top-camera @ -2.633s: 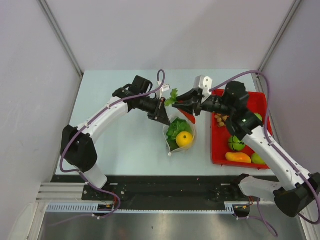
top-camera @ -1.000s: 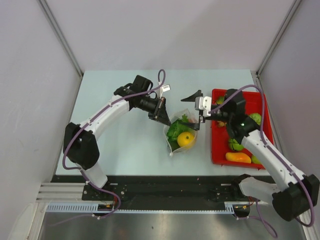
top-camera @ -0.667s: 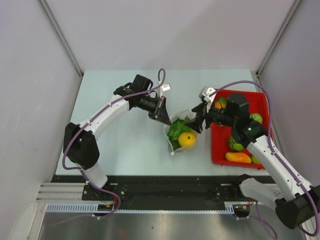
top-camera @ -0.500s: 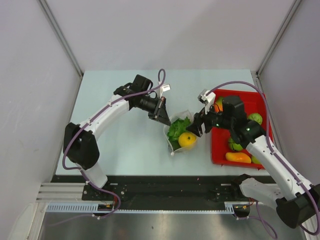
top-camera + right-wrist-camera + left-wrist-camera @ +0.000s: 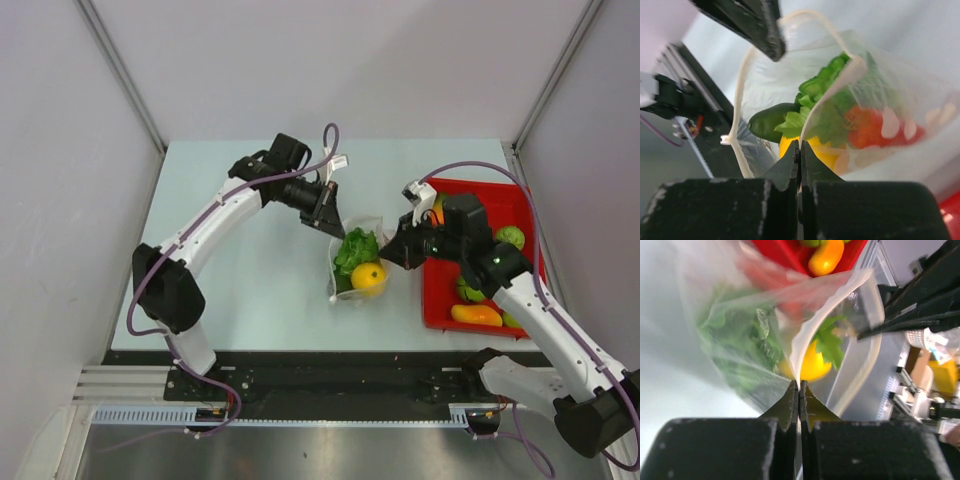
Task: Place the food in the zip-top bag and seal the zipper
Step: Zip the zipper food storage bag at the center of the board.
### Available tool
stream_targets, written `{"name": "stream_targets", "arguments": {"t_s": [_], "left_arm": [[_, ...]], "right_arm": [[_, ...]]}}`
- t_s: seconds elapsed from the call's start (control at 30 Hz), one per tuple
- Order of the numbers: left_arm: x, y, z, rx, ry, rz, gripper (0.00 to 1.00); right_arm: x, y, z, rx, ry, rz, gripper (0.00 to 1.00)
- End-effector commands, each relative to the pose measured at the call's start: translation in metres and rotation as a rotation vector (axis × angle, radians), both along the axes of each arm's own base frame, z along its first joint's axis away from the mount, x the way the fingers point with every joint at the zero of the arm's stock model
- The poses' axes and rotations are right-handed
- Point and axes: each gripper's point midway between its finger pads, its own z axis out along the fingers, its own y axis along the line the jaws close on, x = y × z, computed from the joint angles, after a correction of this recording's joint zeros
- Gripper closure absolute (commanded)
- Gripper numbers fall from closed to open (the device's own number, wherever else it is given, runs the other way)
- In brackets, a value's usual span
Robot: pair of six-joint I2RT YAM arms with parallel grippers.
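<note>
The clear zip-top bag (image 5: pixel 358 262) stands open at the table's middle. It holds green lettuce (image 5: pixel 354 247), a round yellow fruit (image 5: pixel 367 277) and a reddish piece (image 5: pixel 870 127). My left gripper (image 5: pixel 335 224) is shut on the bag's far-left rim, where the pale zipper strip (image 5: pixel 799 351) runs between its fingers. My right gripper (image 5: pixel 396 250) is shut on the bag's right rim, with the zipper strip (image 5: pixel 742 105) looping away from it. A dark green vegetable (image 5: pixel 771 121) shows inside the bag in the right wrist view.
A red tray (image 5: pixel 508 200) stands at the right with more toy food: a green fruit (image 5: pixel 473 291), an orange-yellow piece (image 5: pixel 476 315) and others. My right arm reaches over its left side. Grey walls close in both table sides.
My right gripper dropped from above the bag to its right rim and closed on it. My left gripper stayed shut on the rim and shifted slightly up and right, lifting the bag's mouth.
</note>
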Motion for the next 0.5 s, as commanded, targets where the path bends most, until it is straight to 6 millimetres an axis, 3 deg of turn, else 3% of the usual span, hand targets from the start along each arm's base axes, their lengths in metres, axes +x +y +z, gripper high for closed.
{"name": "stream_targets", "arguments": {"t_s": [0.0, 0.13, 0.3, 0.4, 0.43, 0.47], "left_arm": [[-0.006, -0.008, 0.032, -0.025, -0.112, -0.075, 1.0], [-0.03, -0.001, 0.027, -0.057, -0.064, -0.124, 1.0], [-0.061, 0.011, 0.024, -0.083, -0.104, -0.174, 0.99], [-0.067, 0.023, 0.019, -0.076, -0.211, -0.21, 0.71], [-0.065, 0.028, 0.013, -0.066, -0.269, -0.227, 0.55], [-0.064, 0.032, 0.023, -0.079, -0.366, -0.227, 0.48]], "right_arm": [[-0.004, 0.025, 0.066, 0.235, -0.022, -0.028, 1.0], [0.017, 0.026, 0.052, 0.196, -0.031, -0.028, 1.0], [0.048, 0.017, 0.055, 0.225, -0.12, 0.047, 1.0], [0.053, 0.023, 0.046, 0.235, -0.129, 0.146, 1.0], [0.054, 0.023, 0.043, 0.226, -0.134, 0.159, 1.0], [0.054, 0.024, 0.038, 0.215, -0.146, 0.195, 1.0]]}}
